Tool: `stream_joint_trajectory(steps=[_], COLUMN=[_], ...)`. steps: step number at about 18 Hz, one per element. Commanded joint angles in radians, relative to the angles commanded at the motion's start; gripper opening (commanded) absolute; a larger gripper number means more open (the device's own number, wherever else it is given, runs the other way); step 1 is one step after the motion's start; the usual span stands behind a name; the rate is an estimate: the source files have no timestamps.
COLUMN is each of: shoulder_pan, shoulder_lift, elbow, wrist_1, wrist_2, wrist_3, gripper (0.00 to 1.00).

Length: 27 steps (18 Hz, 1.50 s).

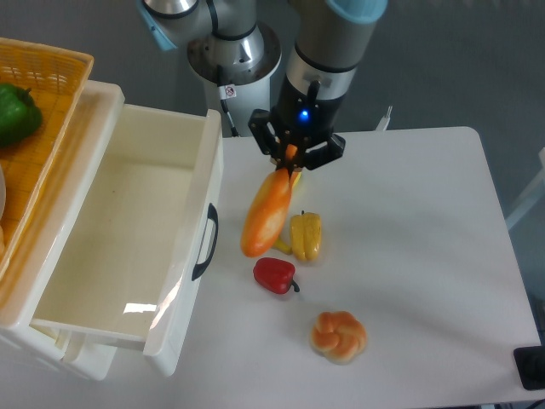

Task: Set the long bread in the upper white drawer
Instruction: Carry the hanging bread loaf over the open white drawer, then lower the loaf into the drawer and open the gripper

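Observation:
The long bread [266,214] hangs tilted in the air, its upper end pinched in my gripper [292,157], which is shut on it. Its lower end dangles above the table just right of the upper white drawer [128,247]. The drawer is pulled open, its deep white inside bare, with the dark curved handle [204,241] on its front facing the bread. The gripper stands over the table's back middle, a short way right of the drawer's far corner.
A yellow pepper [306,236] and a red pepper [274,275] lie below the bread, with a bit of banana [282,247] showing behind it. A knotted bun [339,335] sits near the front. An orange wicker basket [43,111] with a green pepper [17,113] stands left of the drawer.

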Motion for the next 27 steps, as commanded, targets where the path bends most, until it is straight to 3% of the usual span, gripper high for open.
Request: stream_joint_trajectory(steps=[10,15,20,21,22,27], shoulder_pan=[-0.089,-0.152,-0.192,-0.192,-0.192,-0.195], shoulder_lift=[0.034,0.022,-0.008,-0.014,-0.017,-0.017], elbow=[-0.002,-0.034,-0.041,-0.041,-0.043,-0.043], wrist_1=[0.012,0.104,0.135,0.135,0.137,0.153], wrist_2=[-0.078,-0.120,-0.120,-0.118,-0.117,-0.118], wrist_3=[-0.178,-0.232,-0.230,-0.227,-0.217,-0.212], gripper=[0.00,0.00,0.20,0.30,0.58,0.66])
